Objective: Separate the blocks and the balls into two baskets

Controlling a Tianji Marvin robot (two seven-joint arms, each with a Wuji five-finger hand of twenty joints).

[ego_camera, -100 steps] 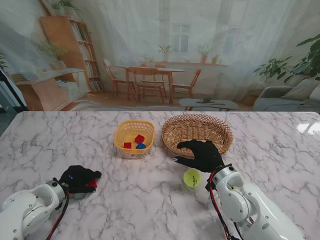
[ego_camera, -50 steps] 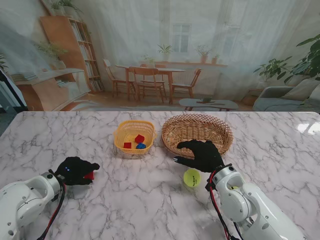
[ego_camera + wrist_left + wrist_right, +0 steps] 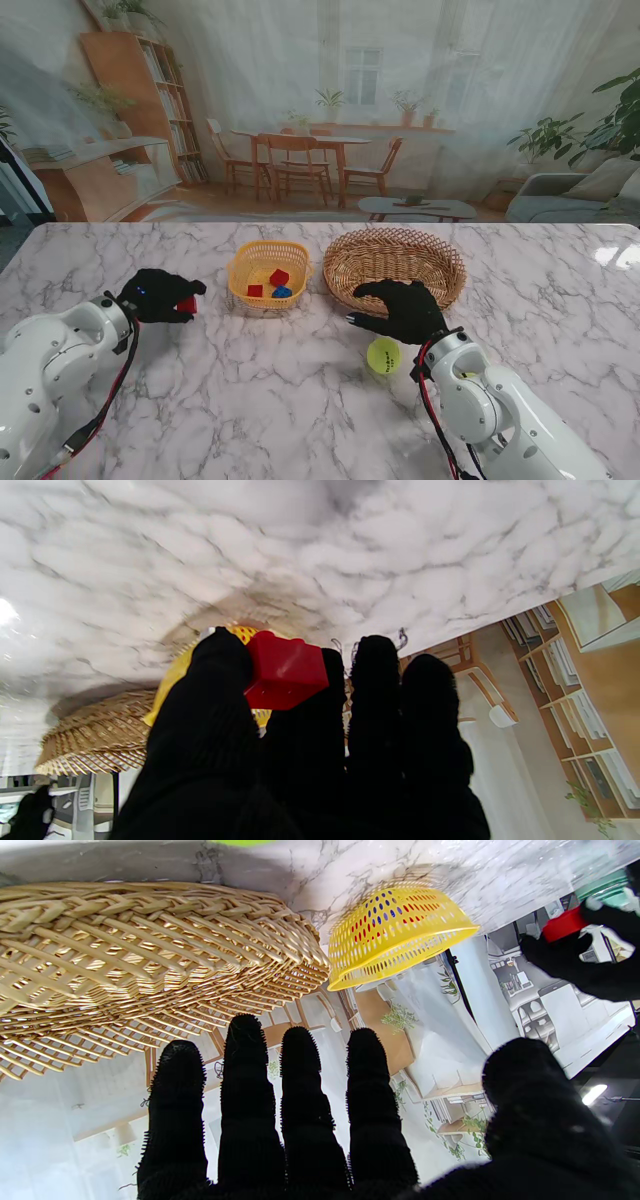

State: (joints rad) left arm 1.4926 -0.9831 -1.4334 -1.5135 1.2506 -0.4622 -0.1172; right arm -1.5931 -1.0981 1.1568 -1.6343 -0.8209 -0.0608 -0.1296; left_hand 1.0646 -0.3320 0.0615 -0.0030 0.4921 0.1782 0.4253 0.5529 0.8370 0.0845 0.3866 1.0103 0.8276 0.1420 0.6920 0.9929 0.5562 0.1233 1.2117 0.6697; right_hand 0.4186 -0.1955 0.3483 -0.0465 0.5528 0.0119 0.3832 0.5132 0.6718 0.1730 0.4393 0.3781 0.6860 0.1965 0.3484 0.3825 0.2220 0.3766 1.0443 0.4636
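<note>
Left hand [image 3: 160,296]: grasping a red block [image 3: 186,304], hovering left of the yellow basket [image 3: 268,258]. Right hand [image 3: 405,308]: fingers spreading, holding nothing, beside the wicker basket [image 3: 395,254]. Green ball [image 3: 383,356]: lying on the worktop [image 3: 300,400] beside the right hand.

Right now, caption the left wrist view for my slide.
Left robot hand pinching a red block, yellow basket ahead.

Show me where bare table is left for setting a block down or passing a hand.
Bare marble lies between the left hand and the tennis ball, and right of the wicker basket. It is crowded where the yellow basket and wicker basket nearly meet, and around the right hand.
</note>
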